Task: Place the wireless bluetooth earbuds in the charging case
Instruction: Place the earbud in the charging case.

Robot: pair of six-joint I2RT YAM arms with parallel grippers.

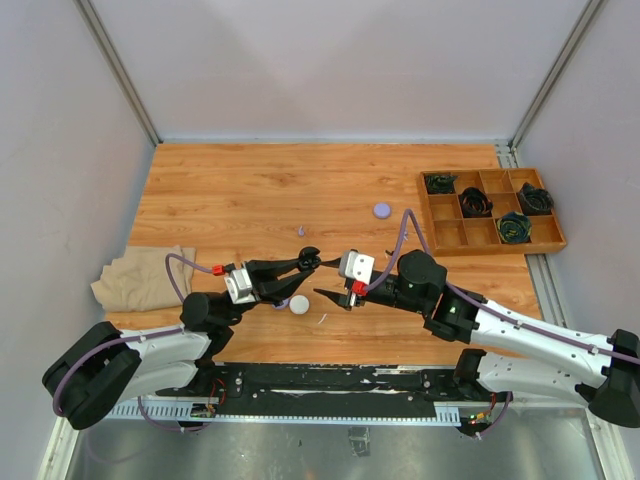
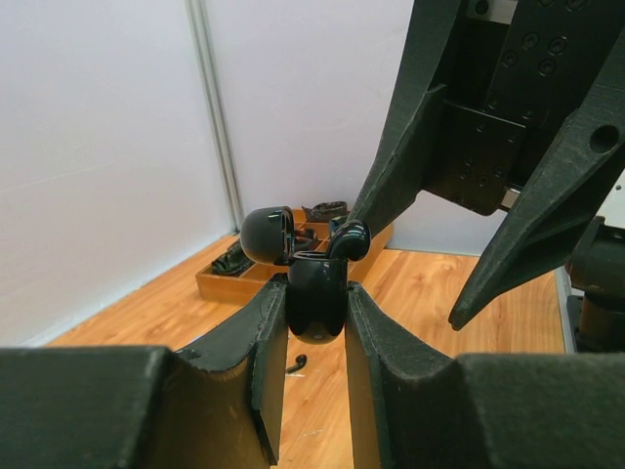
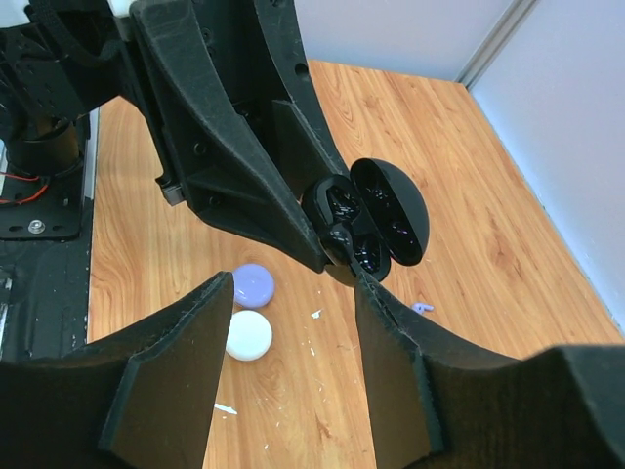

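My left gripper (image 2: 315, 295) is shut on a black charging case (image 2: 316, 303), held above the table with its lid (image 2: 267, 234) swung open. A black earbud (image 2: 350, 239) sits at the case's mouth and sticks up above the rim; the right wrist view shows the same earbud (image 3: 339, 237) on the edge of the case (image 3: 376, 210). My right gripper (image 3: 293, 293) is open just beside the case, with nothing between its fingers. From above, the two grippers meet over the table's front middle, left gripper (image 1: 305, 262) and right gripper (image 1: 322, 280).
A white case (image 1: 299, 304) and a lavender case (image 3: 253, 285) lie below the grippers. Another lavender case (image 1: 381, 210) and a lavender earbud (image 1: 301, 231) lie farther back. A black earbud (image 2: 296, 365) is on the wood. Wooden tray (image 1: 447, 235) with coiled cables at right; beige cloth (image 1: 140, 277) at left.
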